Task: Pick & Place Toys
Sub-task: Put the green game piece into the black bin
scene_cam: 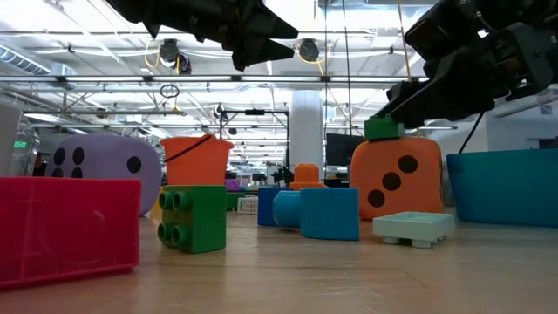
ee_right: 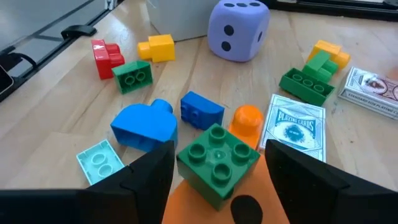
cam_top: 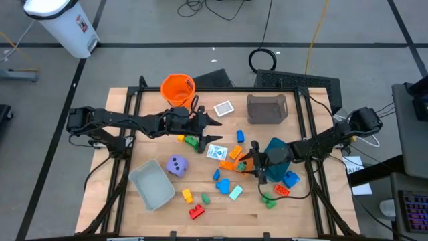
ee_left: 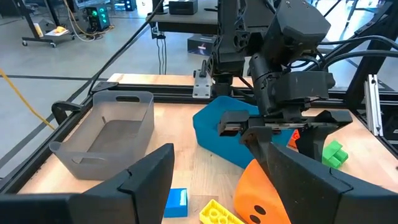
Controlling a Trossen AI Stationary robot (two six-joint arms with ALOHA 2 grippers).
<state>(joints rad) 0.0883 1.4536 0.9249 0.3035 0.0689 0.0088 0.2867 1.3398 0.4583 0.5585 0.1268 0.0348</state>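
While the right claw [ee_right: 214, 168] is partly open around the small green studded plastic block [ee_right: 217, 163], which rests on top of the big orange dotted die [scene_cam: 394, 177] near the middle of the wooden counter [cam_top: 314, 207], we should lift straight up — a sideways pull could roll the die. The left claw [ee_left: 214, 180] hangs released above the counter, near the orange plastic bucket [cam_top: 178, 88].

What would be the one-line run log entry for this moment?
right gripper: partly open around green block, above orange die | left gripper: open, above the table, near orange bucket
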